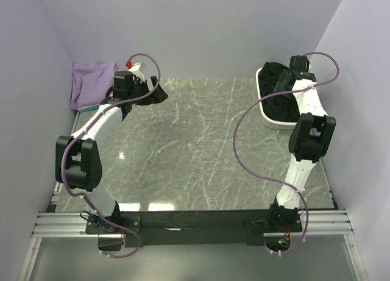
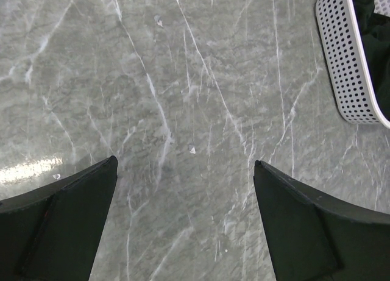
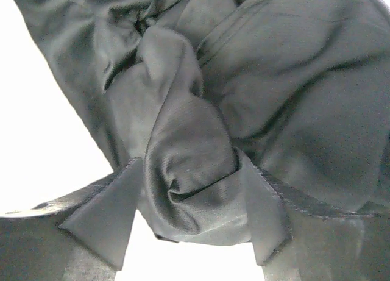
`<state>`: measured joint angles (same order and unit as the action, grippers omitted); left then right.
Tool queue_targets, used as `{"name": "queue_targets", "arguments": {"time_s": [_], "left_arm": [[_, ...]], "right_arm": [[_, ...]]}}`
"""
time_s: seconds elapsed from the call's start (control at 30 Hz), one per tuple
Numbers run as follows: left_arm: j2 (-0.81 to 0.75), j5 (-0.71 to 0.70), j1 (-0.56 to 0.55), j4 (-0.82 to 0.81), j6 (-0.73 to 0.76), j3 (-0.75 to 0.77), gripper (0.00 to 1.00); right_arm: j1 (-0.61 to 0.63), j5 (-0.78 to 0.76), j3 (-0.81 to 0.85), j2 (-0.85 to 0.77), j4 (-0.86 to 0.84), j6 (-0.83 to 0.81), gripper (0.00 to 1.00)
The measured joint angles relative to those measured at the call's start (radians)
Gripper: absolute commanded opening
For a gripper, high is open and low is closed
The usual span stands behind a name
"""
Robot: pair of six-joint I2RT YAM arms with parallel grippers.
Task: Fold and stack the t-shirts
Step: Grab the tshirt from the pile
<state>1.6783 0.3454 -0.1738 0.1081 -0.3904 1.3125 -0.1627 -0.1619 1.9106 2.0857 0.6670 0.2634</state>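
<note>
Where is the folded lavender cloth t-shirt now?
Top view: the folded lavender cloth t-shirt lies at the far left corner of the grey marble table, beside the left gripper.

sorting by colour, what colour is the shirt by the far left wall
The shirt is lavender; top external view shows it best.

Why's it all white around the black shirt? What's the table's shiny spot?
Right wrist view: overexposed, so everything behind the black shirt washes out white. Left wrist view: light glare on the table, left edge. Top external view: same glare, near edge.
</note>
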Motion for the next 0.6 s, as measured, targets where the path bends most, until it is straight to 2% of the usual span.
{"name": "queue_targets", "arguments": {"time_s": [0.23,0.3,0.33,0.4,0.43,0.6], "left_arm": [[0.023,0.023,0.000,0.001,-0.014,0.000,1.00],[0.026,0.026,0.000,0.001,-0.015,0.000,0.99],[0.027,0.028,0.000,0.001,-0.015,0.000,1.00],[0.032,0.031,0.000,0.001,-0.015,0.000,0.99],[0.035,0.032,0.000,0.001,-0.016,0.000,0.99],[0.042,0.033,0.000,0.001,-0.016,0.000,0.99]], "right_arm": [[0.001,0.066,0.015,0.068,0.024,-0.012,0.63],[0.001,0.074,0.015,0.087,0.037,-0.015,0.59],[0.001,0.077,0.015,0.093,0.042,-0.018,0.32],[0.001,0.077,0.015,0.097,0.049,-0.019,0.06],[0.001,0.080,0.016,0.097,0.053,-0.022,0.00],[0.005,0.126,-0.014,0.074,0.010,-0.026,0.00]]}}
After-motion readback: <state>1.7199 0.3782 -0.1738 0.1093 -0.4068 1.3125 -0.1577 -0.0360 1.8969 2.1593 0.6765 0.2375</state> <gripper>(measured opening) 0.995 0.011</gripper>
